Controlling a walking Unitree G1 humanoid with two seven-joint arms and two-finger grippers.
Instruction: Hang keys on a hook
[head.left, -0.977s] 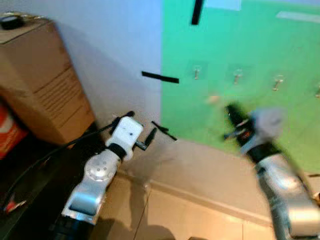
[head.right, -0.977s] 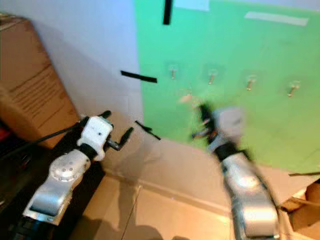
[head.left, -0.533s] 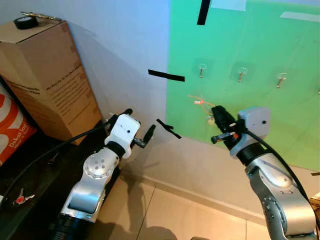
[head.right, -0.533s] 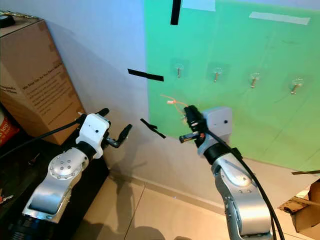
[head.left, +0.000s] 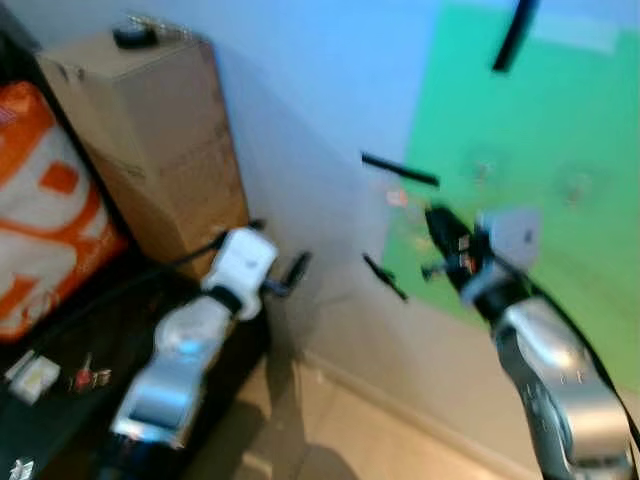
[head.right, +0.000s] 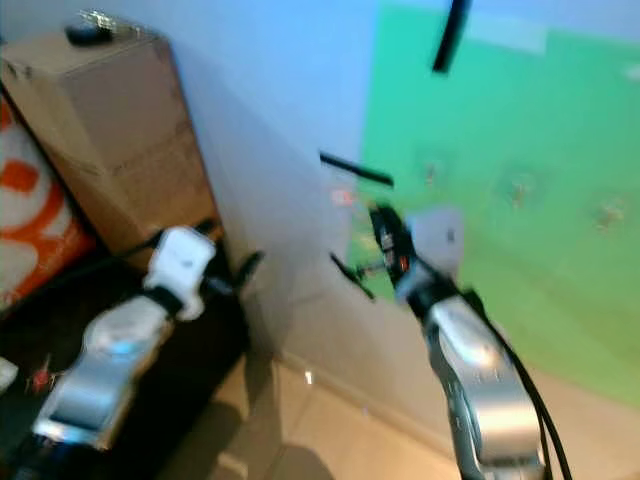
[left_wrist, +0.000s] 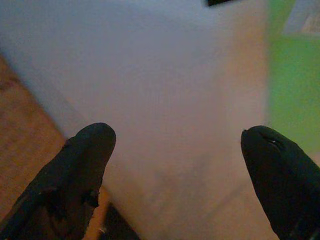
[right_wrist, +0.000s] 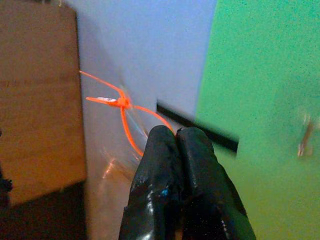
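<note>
- Right gripper (right_wrist: 172, 137) clenched on the orange loop (right_wrist: 125, 112) of the keys, held up near the edge of the green board (head.right: 520, 260).
- Hooks (head.right: 520, 187) sit on the green board, well apart from the loop; blurred.
- Left gripper (left_wrist: 175, 150) fingers spread apart, grasping nothing, facing the white wall (left_wrist: 165, 90).
- Cardboard box (head.left: 160, 150) stands left, against the wall.

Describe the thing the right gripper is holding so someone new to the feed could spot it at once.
Find the green panel on the wall. In front of it, the right gripper is shut on a thin orange loop. Its bright orange colour and knotted tail set it apart from the black tape strip behind.
</note>
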